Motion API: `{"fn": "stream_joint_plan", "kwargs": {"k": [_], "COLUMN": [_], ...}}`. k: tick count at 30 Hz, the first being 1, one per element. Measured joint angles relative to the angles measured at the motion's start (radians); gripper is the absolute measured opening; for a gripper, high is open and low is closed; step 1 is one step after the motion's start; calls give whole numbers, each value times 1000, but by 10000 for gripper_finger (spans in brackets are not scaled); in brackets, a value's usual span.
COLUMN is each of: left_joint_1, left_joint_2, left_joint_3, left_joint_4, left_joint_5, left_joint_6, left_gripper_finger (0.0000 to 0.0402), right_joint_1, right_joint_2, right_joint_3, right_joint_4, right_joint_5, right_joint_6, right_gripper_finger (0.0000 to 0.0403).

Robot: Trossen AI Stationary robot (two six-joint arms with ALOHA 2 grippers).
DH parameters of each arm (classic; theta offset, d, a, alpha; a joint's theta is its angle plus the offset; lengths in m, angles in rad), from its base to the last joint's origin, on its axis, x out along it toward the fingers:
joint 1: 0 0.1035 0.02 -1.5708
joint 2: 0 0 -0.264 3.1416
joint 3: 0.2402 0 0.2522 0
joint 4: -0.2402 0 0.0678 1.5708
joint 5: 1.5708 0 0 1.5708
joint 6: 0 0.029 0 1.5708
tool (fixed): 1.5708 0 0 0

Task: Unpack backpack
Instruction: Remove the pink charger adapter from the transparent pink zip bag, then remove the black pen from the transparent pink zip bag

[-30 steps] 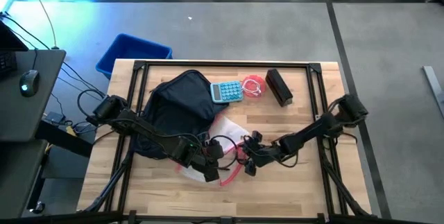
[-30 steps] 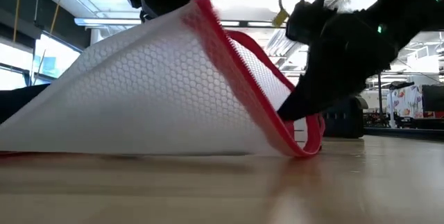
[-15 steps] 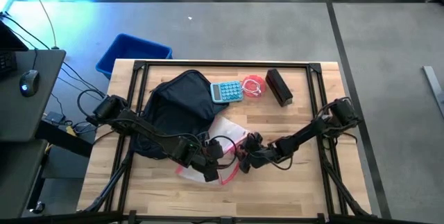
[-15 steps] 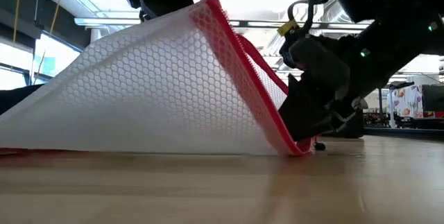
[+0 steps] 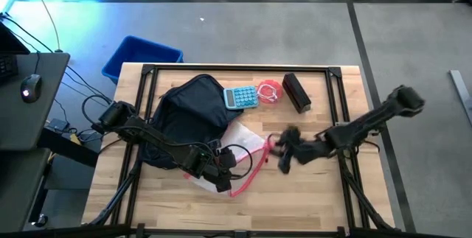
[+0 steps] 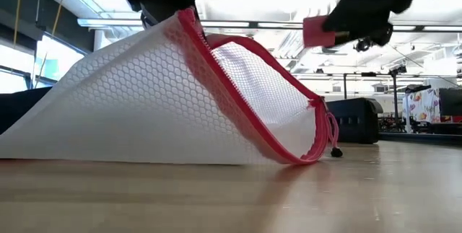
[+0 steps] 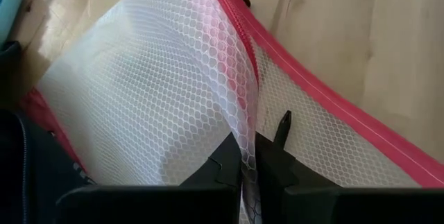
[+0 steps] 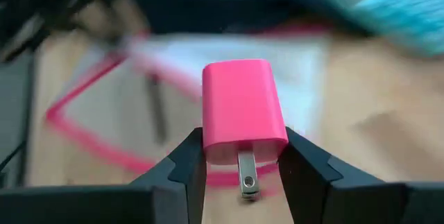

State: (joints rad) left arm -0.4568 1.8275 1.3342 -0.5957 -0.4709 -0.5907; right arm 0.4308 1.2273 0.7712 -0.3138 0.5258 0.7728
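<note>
The dark navy backpack (image 5: 184, 113) lies on the table's left half. A white mesh pouch (image 5: 237, 148) with a red zipper edge rests beside it, its bottom edge (image 6: 144, 157) on the wood and its mouth gaping toward the right. My left gripper (image 5: 221, 183) is shut on the pouch's raised upper lip. My right gripper (image 5: 282, 155) hovers right of the pouch's mouth, shut on a small pink charger plug (image 8: 243, 109), which also shows in the low view (image 6: 317, 31). My left gripper pinches the pouch's mesh wall (image 7: 244, 156) just behind the red zipper edge, between its two fingers, slanting down from above. That lip is held up like a tent, and the pouch's lower side stays on the table. My right gripper pinches the plug's two sides (image 8: 211, 151) at its prong end between its two fingers. The metal prong (image 8: 247, 172) points back between the fingers. The plug is lifted clear, well above the table and outside the pouch.
A teal calculator (image 5: 241, 96), a coiled white cable (image 5: 270, 91) on a round pink-red thing and a black box (image 5: 296, 92) lie along the far edge. A blue bin (image 5: 140, 55) stands on the floor beyond the far left corner. Bare wood lies to the near right.
My right gripper has drawn out of the pouch's mouth with the pink plug, rising and going toward the table's right edge. The pouch's mouth, which it had pushed in, now gapes wider. My left gripper has kept the lip raised.
</note>
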Motion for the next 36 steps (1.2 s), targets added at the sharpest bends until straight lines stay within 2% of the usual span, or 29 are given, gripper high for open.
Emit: {"fn": "stream_joint_plan", "kwargs": {"k": [3, 6, 12, 17, 23, 30, 33, 36], "left_joint_1": [0, 0, 0, 0, 0, 0, 0, 0], "left_joint_2": [0, 0, 0, 0, 0, 0, 0, 0], "left_joint_3": [0, 0, 0, 0, 0, 0, 0, 0], "left_joint_4": [2, 10, 18, 18, 18, 18, 18, 21], "left_joint_5": [-3, -3, -9, -6, -4, -3, -3, -3], "left_joint_6": [0, 0, 8, 8, 0, 0, 0, -5], "left_gripper_finger": [0, 0, 0, 0, 0, 0, 0, 0], "right_joint_1": [-91, -219, -432, -515, -559, -585, -579, -528], "right_joint_2": [-90, -79, 155, 404, 558, 546, 473, 359], "right_joint_3": [0, 0, 0, 0, 0, 0, 0, 0], "right_joint_4": [-111, -111, 105, 374, 465, 445, 386, 302], "right_joint_5": [71, 39, -130, -275, -289, -303, -292, -282], "right_joint_6": [18, -40, -212, -299, -214, -160, -177, -231], "right_gripper_finger": [119, 119, 119, 119, 124, 252, 277, 282]}}
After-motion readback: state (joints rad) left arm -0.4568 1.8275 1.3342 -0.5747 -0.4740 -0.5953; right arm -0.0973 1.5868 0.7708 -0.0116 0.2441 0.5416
